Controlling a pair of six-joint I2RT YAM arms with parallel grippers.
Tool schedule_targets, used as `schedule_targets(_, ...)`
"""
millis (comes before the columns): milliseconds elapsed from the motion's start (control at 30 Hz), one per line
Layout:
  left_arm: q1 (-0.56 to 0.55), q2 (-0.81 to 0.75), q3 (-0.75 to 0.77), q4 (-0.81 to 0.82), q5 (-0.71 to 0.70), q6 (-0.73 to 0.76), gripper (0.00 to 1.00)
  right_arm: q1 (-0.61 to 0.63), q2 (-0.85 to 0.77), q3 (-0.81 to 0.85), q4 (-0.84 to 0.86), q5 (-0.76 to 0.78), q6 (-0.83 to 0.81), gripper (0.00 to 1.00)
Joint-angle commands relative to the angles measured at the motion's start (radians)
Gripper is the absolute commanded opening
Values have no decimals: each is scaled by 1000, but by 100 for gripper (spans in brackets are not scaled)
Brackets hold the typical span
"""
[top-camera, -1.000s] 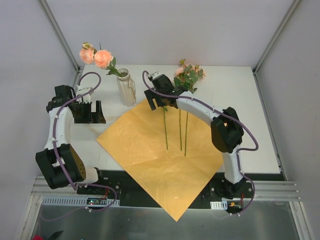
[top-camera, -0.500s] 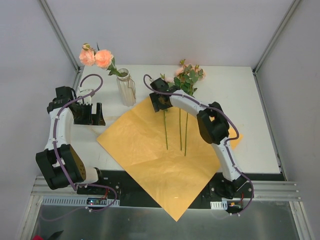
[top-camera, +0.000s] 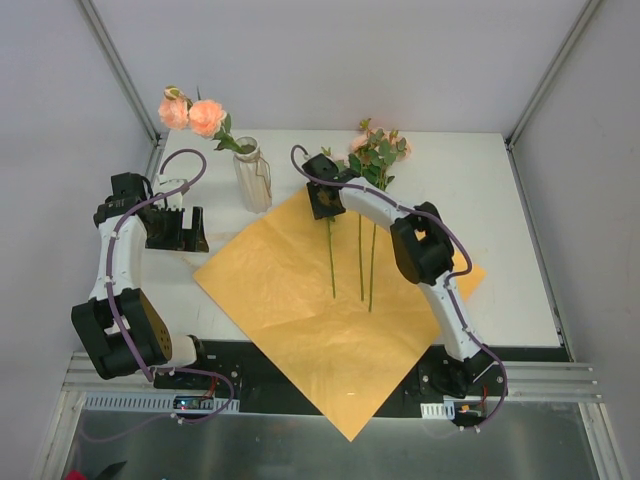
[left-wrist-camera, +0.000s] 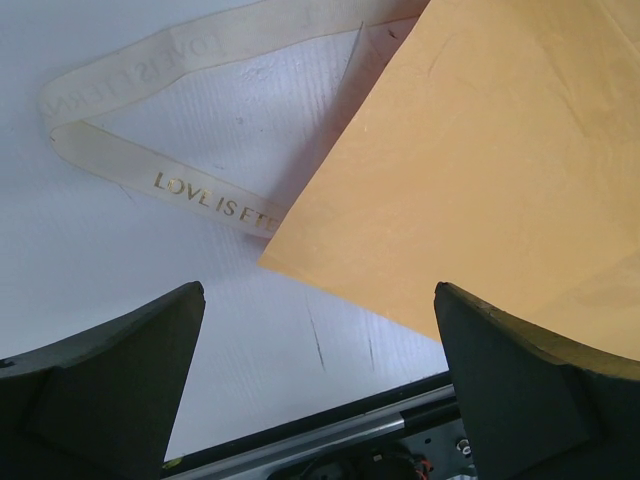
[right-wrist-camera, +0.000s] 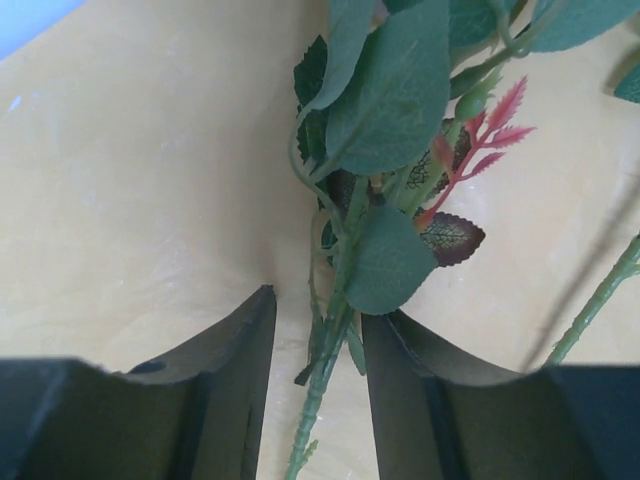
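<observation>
Three long-stemmed flowers lie on an orange paper sheet (top-camera: 320, 310), their leafy heads (top-camera: 376, 152) at the far edge. My right gripper (top-camera: 325, 198) is low over the leftmost stem (top-camera: 331, 262). In the right wrist view that green stem (right-wrist-camera: 325, 400) runs between the two dark fingers (right-wrist-camera: 220, 380) with a small gap on each side, so the right gripper (right-wrist-camera: 318, 345) is open astride it, under a cluster of leaves (right-wrist-camera: 385, 110). My left gripper (top-camera: 185, 228) is open over bare table by the paper's left corner (left-wrist-camera: 290, 262), holding nothing (left-wrist-camera: 320, 385).
A glass vase (top-camera: 253, 176) with pink roses (top-camera: 192, 112) stands at the back left. A sheer ribbon printed "LOVE IS" (left-wrist-camera: 205, 192) lies on the white table (left-wrist-camera: 130, 280) beside the paper. Another stem (right-wrist-camera: 600, 300) lies right of the gripped area. The table's front rail (left-wrist-camera: 350, 440) shows below.
The right arm's elbow has folded in toward the centre, and its gripper has shifted slightly right and down over the leftmost stem. The left arm has not moved.
</observation>
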Motion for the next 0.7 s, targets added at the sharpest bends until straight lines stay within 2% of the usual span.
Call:
schedule_targets(0, 14, -23, 29, -23, -13, 31, 99, -3, 9, 40, -10, 8, 40, 39)
schedule_targets(100, 17, -28, 34, -32, -5, 38, 99, -1, -3, 36, -5, 14, 49, 23)
schedule_targets(133, 15, -30, 38, -35, -4, 44, 99, -3, -17, 33, -7, 17, 55, 14)
schedule_targets(300, 15, -17, 96, -61, -7, 61, 99, -3, -132, -45, 60, 29, 74, 1)
schedule_targets(500, 41, 16, 169, -98, 61, 18, 99, -3, -325, -43, 185, -7, 97, 1)
schedule_targets(600, 55, 24, 159, -99, 96, -8, 99, 3, -407, -10, 296, -72, 98, 1)
schedule_targets(667, 63, 27, 146, -98, 113, -17, 99, 10, -453, 0, 431, -121, 94, 1)
